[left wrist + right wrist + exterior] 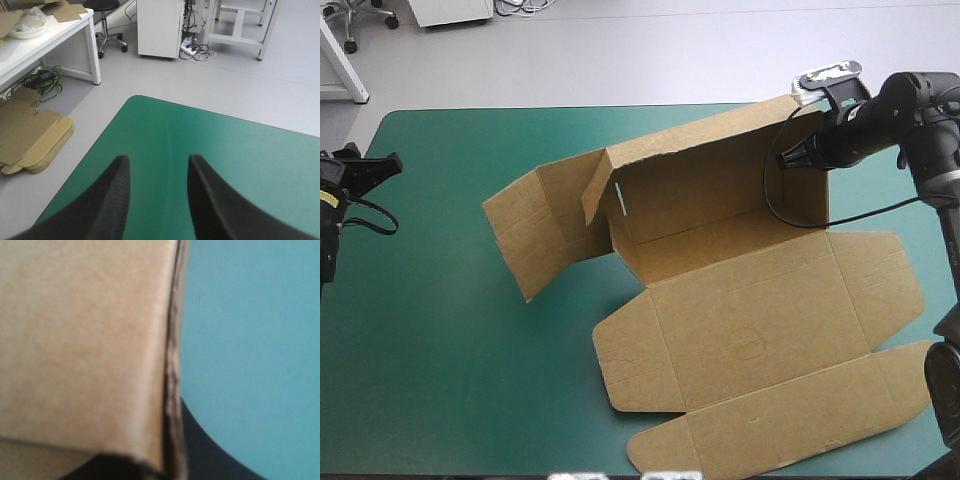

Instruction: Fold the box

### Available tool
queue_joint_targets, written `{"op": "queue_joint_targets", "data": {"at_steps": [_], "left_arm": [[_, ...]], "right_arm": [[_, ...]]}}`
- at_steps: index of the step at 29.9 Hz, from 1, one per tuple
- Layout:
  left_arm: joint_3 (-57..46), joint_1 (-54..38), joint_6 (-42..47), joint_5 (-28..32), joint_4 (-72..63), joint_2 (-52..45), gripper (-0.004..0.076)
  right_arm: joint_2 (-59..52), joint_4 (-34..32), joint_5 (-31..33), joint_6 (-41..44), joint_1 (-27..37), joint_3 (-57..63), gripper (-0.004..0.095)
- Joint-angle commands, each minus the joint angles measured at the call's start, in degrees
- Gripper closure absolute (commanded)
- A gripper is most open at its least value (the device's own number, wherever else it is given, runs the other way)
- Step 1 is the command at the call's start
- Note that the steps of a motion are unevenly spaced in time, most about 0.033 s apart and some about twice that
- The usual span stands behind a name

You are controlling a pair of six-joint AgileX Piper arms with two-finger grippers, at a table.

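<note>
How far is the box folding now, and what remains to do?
Done: the box's far wall stands raised, with a side flap up at its left end. In hand: the right claw grips the side flap at the box's right end. Left: the near panels lie flat and nothing looks tucked; the left claw is open and empty.

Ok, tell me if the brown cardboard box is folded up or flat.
Partly folded: the box has its far wall raised, its right side flap pinched by the right gripper, while its near panels lie flat on the teal-green cover.
</note>
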State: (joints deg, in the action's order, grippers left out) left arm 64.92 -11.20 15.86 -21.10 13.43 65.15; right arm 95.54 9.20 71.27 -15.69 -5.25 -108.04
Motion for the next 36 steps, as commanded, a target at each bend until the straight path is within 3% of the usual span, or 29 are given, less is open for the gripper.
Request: {"op": "queue_joint_targets", "data": {"at_steps": [1,6,19,23,27,29,36], "left_arm": [[1.6,1.2,-1.2,4.1,0.4,-1.1,0.0449],[1.6,1.2,-1.2,3.7,0.4,-1.1,0.0449],[1.6,1.2,-1.2,3.5,0.4,-1.1,0.0449],[1.6,1.2,-1.2,3.5,0.4,-1.1,0.0449],[1.6,1.2,-1.2,3.5,0.0,-1.1,0.0449],[1.6,1.2,-1.2,3.5,0.0,-1.1,0.0449],[1.6,2.5,-1.2,3.5,0.4,-1.1,0.0449]], "right_arm": [[-0.8,1.2,0.1,2.5,0.6,-2.8,0.0921],[2.0,4.8,0.2,3.1,0.6,-1.3,0.0921],[8.3,4.4,0.1,3.1,0.4,-1.2,0.0909],[10.3,4.4,0.1,3.1,0.4,-1.2,0.0782],[10.3,4.5,-0.4,3.0,0.4,-1.3,0.0516],[10.0,4.4,-1.0,2.5,0.4,-1.3,0.0428],[7.8,4.6,-1.6,1.8,0.4,-1.3,0.0403]]}}
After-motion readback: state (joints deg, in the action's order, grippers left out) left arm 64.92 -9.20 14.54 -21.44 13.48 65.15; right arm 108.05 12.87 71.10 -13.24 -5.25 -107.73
